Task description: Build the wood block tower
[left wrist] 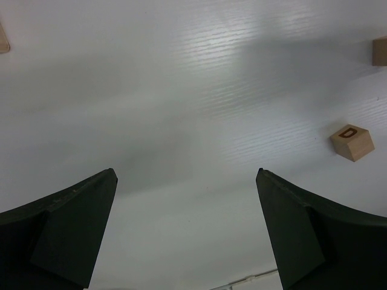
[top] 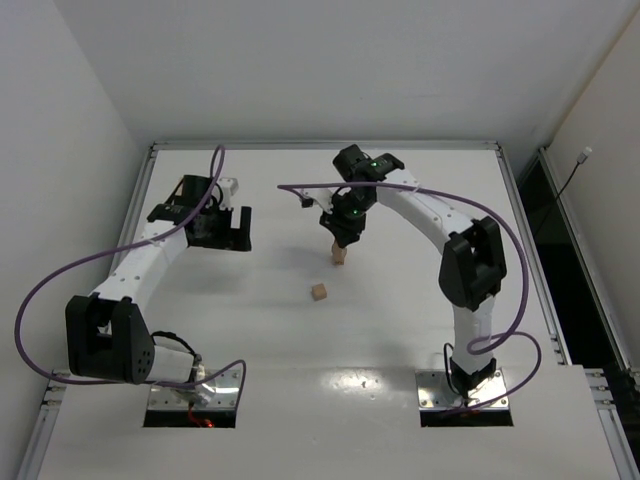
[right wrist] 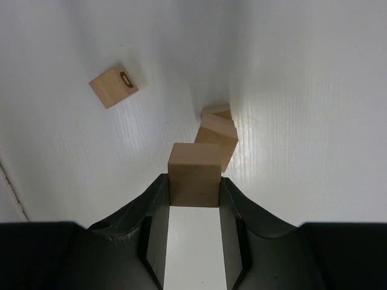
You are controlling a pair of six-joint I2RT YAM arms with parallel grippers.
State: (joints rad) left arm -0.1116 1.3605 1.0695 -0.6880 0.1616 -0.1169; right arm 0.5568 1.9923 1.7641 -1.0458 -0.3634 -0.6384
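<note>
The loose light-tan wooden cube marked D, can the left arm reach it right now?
Probably yes: the open left gripper faces that wooden cube across bare white table, with nothing between.

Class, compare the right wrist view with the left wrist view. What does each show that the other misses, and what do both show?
Only the right wrist view: the right gripper shut on a block, with a skewed stack just beyond it.
Only the left wrist view: the left gripper, open, with nothing between its fingers.
Both: the white table and a loose lettered block. A block cut off at the left view's right edge may be the stack.
</note>
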